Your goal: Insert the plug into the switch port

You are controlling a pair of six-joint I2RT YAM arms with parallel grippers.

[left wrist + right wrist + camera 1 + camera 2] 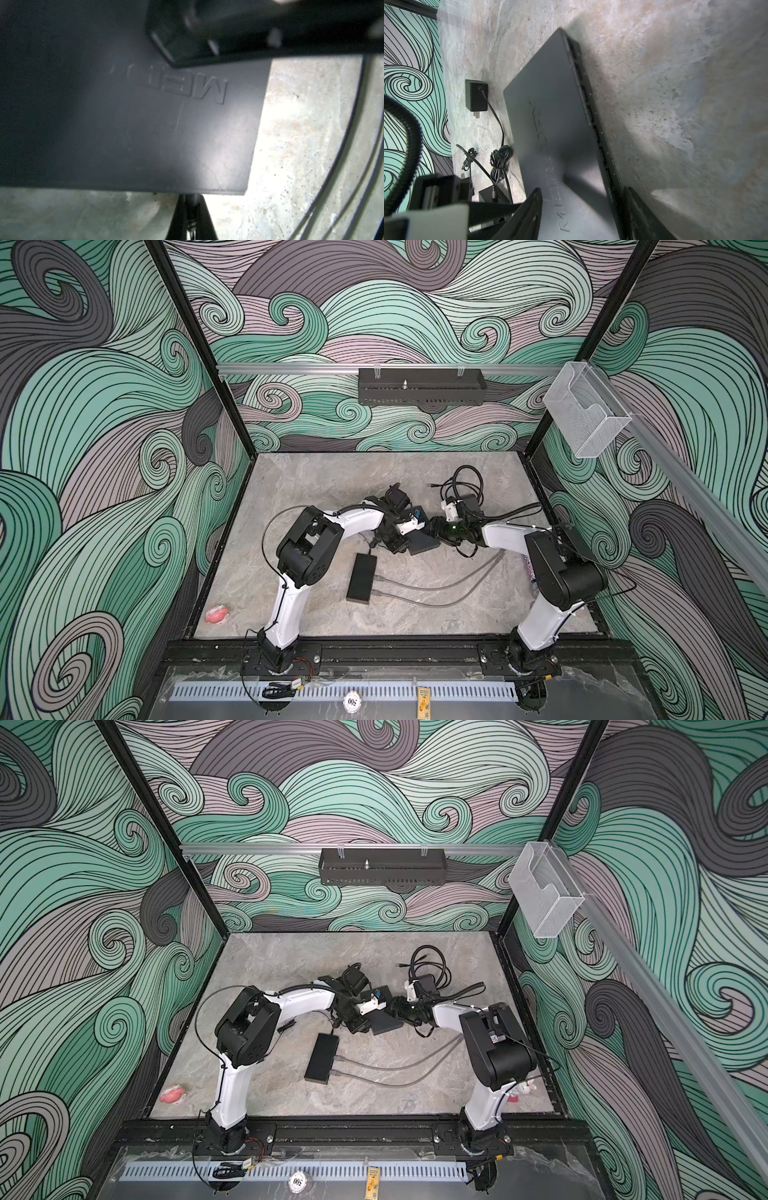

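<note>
Left gripper (190, 205), lower centre, is pinched shut, contents unclear. Right gripper (582, 190), jaws apart, straddles the dark-grey box (550, 114); closing could shove it against loose cables (500, 160).

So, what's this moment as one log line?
left end effector: shut, at dark-grey box edge | right end effector: straddling same box | black oblong box: untouched

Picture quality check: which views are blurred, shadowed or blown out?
Left wrist view: soft all over, the grey box dark on one side, the table beside it washed out. Right wrist view: sharper, a hard shadow across the box. Both top views: evenly lit, frame posts splaying outward.
</note>
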